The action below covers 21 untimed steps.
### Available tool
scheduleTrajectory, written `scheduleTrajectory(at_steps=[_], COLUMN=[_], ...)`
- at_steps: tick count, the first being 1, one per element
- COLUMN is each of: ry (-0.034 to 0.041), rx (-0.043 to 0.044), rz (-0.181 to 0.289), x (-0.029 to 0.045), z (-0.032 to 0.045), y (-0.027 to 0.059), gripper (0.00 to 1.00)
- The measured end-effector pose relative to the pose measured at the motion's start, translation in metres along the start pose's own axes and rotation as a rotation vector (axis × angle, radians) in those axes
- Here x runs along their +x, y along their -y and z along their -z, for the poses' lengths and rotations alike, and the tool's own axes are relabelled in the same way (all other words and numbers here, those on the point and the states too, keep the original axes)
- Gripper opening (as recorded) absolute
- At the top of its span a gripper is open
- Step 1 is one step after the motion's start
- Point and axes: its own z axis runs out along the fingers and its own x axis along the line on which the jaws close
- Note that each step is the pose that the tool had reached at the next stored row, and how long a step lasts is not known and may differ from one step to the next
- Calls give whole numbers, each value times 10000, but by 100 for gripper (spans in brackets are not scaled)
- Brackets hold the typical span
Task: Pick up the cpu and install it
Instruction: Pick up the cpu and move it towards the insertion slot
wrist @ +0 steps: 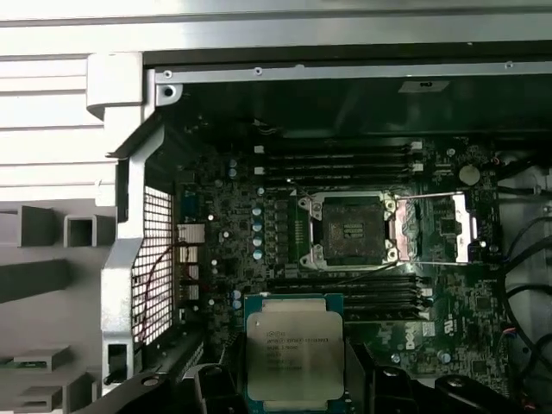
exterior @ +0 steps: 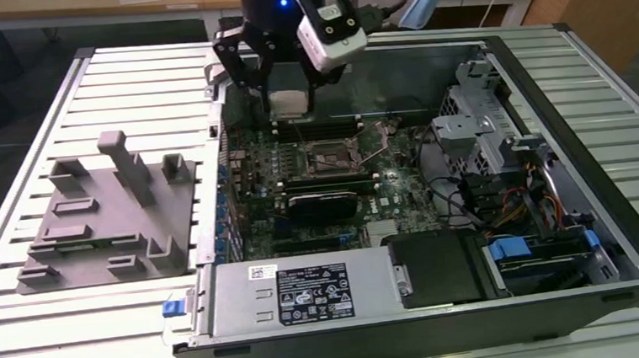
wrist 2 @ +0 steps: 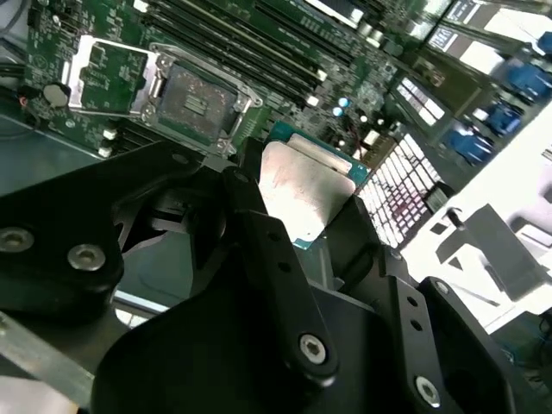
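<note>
My gripper (exterior: pixel 287 92) is shut on the cpu (wrist: pixel 295 349), a flat square chip with a silver top and a green edge. The black fingers (wrist 2: pixel 259 233) press on two opposite sides of the cpu (wrist 2: pixel 306 185). In the exterior view the cpu (exterior: pixel 290 103) hangs over the far edge of the motherboard, beside the case wall on the exterior view's left. The black socket (wrist: pixel 349 228) lies open and empty, its metal load plate (wrist: pixel 440 226) flipped back beside it. The held chip is apart from the socket (exterior: pixel 330 157), short of it and above the board.
The open computer case (exterior: pixel 589 168) lies on a slatted white table (exterior: pixel 37 334). A grey fixture with upright posts (exterior: pixel 108 215) sits outside the case on the exterior view's left. Memory slots (wrist: pixel 341 159), a power supply (exterior: pixel 305 294), and a drive cage with cables (exterior: pixel 485 134) surround the socket.
</note>
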Motion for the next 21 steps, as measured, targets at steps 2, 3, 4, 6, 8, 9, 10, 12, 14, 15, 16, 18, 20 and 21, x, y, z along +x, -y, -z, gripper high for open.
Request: scheduleTrajectory(at_steps=[2,3,4,6,8,9,10,12,14,15,16,18,20,21], ry=[-1,-1,-2,-1,-1,0,-1,-1,4,7,8,8,8,8], rx=[2,3,3,2,2,1,2,3,1,1,1,3,4,3], rz=[-1,-1,1,0,-1,0,0,0,0,1,1,1,1,0], x=[-36,-56,-78,-120,-161,-178,-190,-206,-216,-221,-229,-253,-298,-320], z=[-34,-52,-71,-107,-142,-160,-177,-209,-245,-262,-280,-315,-352,-370], y=[1,2,3,4,5,6,7,7,7,6,6,4,2,0], gripper=[55,55,55,55,55,55,55,55,55,55,55,55,55,55])
